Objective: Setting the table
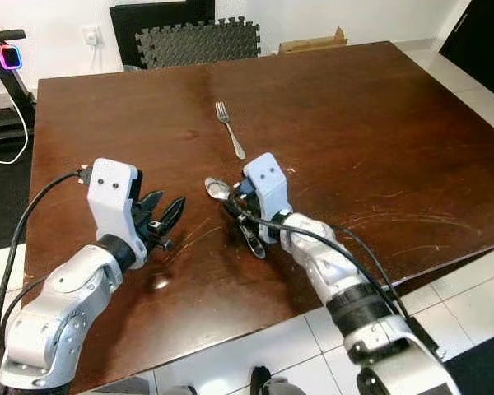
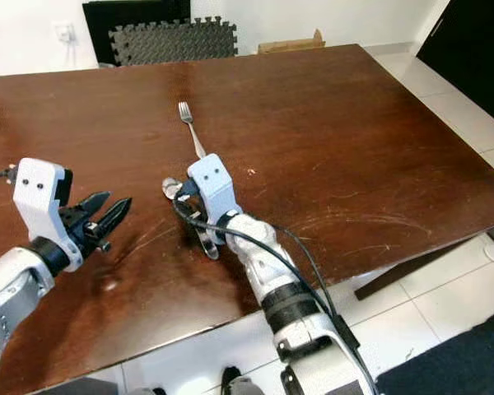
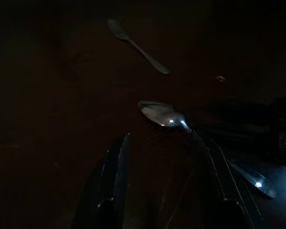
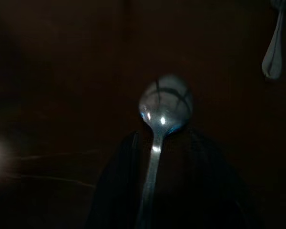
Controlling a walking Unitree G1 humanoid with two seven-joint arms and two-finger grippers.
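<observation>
Left eye view, our notes. Left gripper [image 1: 166, 216] hovers low over table [image 1: 379, 123], fingers spread, holding nothing, pointing toward spoon. Spoon [image 1: 218, 190] lies near table's front edge, bowl just clear of right gripper [image 1: 245, 220]; handle runs between its fingers, which look closed on it, though we judge contact only from right wrist view. Fork [image 1: 230, 129] lies beyond, apart. We judge step: placing spoon. We advise keeping handle level, parallel to fork, lowering flat before release.

A silver spoon [image 1: 217, 190] and silver fork [image 1: 230, 129] are set against a dark brown, scratch-marked table [image 1: 379, 140].
</observation>
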